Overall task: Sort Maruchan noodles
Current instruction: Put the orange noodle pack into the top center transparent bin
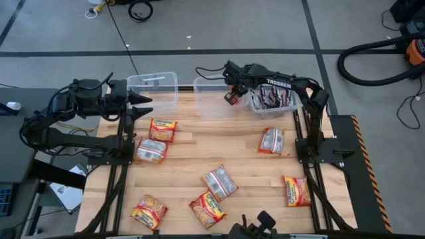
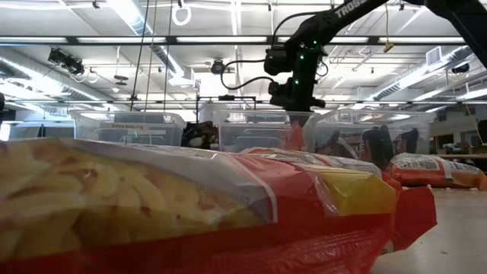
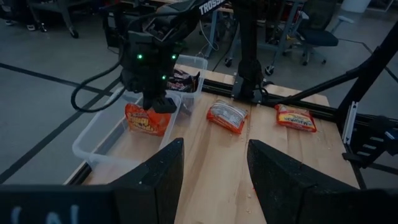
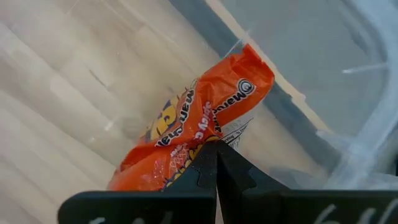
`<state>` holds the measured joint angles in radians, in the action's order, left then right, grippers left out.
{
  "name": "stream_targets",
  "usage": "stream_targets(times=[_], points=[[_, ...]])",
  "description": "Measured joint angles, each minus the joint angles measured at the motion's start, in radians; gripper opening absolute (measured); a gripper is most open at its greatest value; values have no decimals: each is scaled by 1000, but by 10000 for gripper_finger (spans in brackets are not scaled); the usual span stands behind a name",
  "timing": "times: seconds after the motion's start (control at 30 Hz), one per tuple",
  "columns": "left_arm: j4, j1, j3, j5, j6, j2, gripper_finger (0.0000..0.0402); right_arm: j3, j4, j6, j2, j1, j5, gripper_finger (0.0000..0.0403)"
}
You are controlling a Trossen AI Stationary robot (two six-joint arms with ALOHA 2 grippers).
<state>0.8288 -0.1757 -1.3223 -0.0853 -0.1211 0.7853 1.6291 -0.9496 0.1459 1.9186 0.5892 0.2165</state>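
Observation:
My right gripper (image 1: 232, 93) is over the middle clear bin (image 1: 211, 106) at the table's far edge, shut on an orange Maruchan packet (image 4: 205, 118). The packet (image 3: 148, 119) hangs down between the bin's walls. Dark packets lie in the right bin (image 1: 273, 99). My left gripper (image 3: 214, 171) waits open beside the left bin (image 1: 154, 87), holding nothing. Loose packets lie flat on the table: orange ones (image 1: 163, 129), (image 1: 208, 208), (image 1: 149, 211), (image 1: 297, 190) and red-and-silver ones (image 1: 151, 151), (image 1: 271, 140), (image 1: 219, 182). My right gripper pinches the orange packet by one end (image 4: 200, 154) between its two shut fingers. The fingers come from above, slanting down. The packet hangs crumpled below them inside the middle bin; whether its lower end (image 3: 144, 129) touches the bin's floor, I cannot tell.
The three clear bins stand in a row along the far edge of the wooden table (image 1: 239, 156). In the low view a big orange packet (image 2: 152, 205) fills the foreground near the front edge. Bare wood lies between the scattered packets in the table's middle.

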Motion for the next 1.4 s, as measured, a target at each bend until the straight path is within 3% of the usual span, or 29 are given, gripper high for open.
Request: stream_targets(times=[0.37, 0.9, 1.13, 1.3, 1.4], points=[[-1, 0, 0, 0, 13, 0, 180, -50, 36, 159, 7, -1, -4, 11], [-1, 0, 0, 0, -17, 0, 180, 9, -26, 222, 14, 2, -19, 109], [-1, 0, 0, 4, -25, -3, 180, 8, -32, 230, 15, 1, -27, 125], [-1, 0, 0, 4, -25, -3, 180, 9, -9, 297, 15, -11, -85, 125], [-1, 0, 0, 4, -25, -2, 180, 9, 93, 362, 14, -32, -133, 129]])
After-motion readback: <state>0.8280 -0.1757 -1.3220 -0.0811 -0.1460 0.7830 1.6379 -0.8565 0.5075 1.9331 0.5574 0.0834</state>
